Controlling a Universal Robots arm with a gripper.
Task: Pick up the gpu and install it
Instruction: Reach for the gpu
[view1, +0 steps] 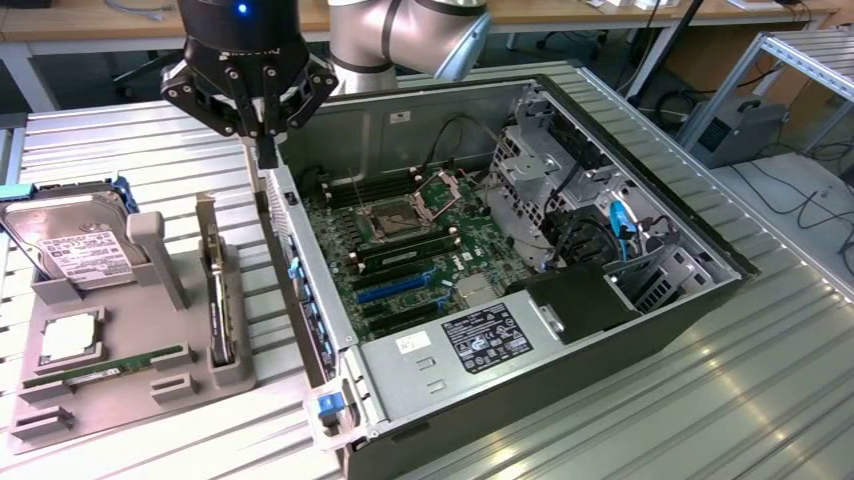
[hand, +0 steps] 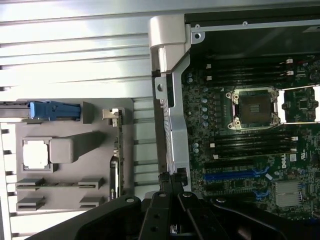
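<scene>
Black angular pincer (hand: 171, 179), tips together, near thin flat gpu (hand: 119, 155).

An open computer case (view1: 441, 400) lies on the slatted table (view1: 747, 400), motherboard (view1: 400, 255) exposed (CPU socket (view1: 396, 213) open); beside it a grey holder (view1: 200, 375) carries 1 hard drive (view1: 74, 245) and 1 processor chip (view1: 67, 340)

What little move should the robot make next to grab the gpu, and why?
Probably slide the tool toward the exterior view's left until it is over the gpu. The tool is shut and empty, hanging above the computer case's wall, while the gpu stands on edge in the gray holder beside it.
</scene>
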